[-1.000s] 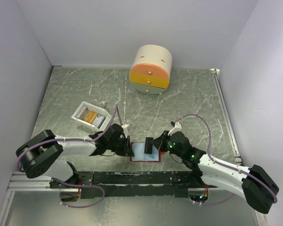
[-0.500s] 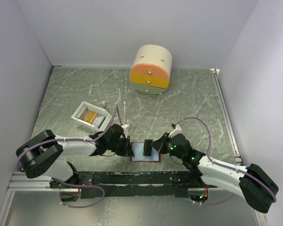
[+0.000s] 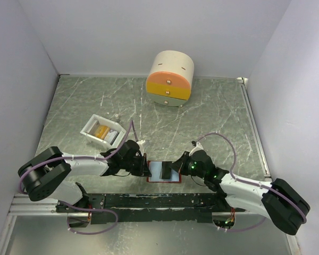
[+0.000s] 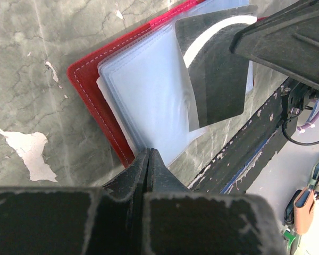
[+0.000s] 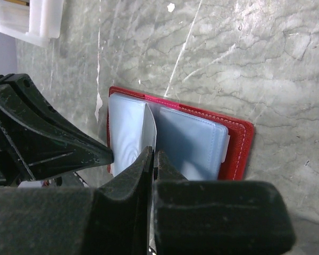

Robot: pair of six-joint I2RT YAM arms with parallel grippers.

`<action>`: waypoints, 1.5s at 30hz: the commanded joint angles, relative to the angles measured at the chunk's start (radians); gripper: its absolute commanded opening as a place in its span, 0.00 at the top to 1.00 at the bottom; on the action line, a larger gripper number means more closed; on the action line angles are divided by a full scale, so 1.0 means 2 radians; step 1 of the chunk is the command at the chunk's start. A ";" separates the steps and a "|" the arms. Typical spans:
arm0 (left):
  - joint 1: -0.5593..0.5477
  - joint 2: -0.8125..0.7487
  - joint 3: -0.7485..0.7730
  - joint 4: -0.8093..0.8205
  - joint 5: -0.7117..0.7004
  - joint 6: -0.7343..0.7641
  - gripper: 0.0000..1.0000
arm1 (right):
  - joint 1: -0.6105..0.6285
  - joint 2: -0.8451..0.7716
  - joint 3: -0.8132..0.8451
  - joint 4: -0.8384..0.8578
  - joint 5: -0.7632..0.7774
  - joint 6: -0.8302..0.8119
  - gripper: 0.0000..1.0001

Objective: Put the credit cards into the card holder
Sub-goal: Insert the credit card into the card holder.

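Observation:
The red card holder [image 3: 155, 171] lies open near the table's front, pale-blue sleeves up. My left gripper [image 3: 145, 166] is shut, its tip resting on the holder's left edge [image 4: 90, 79], at the sleeve's border [image 4: 149, 151]. My right gripper [image 3: 174, 169] is shut on a dark credit card [image 3: 165, 171] with a white arc [image 4: 218, 79]. It holds the card edge-down [image 5: 151, 130] over the middle of the holder [image 5: 239, 143], between two sleeves; its jaws [image 5: 154, 154] stand just above them. More orange credit cards [image 3: 101, 131] lie in the white tray.
The white tray [image 3: 90, 127] stands to the left, behind the left arm. A round cream-and-orange drawer box [image 3: 170, 78] stands at the back. A black rail [image 3: 149, 201] runs along the near edge just in front of the holder.
My right gripper has moved down and toward the table's front with the dark card, bringing it onto the holder's sleeves. The left gripper has stayed put.

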 commanded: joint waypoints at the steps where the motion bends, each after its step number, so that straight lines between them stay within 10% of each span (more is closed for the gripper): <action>1: -0.006 0.000 -0.001 -0.001 -0.018 0.005 0.93 | -0.010 0.022 0.010 -0.006 -0.028 0.000 1.00; 45: -0.008 -0.005 0.005 -0.014 -0.024 0.006 0.93 | -0.022 0.083 0.027 0.005 -0.062 -0.006 1.00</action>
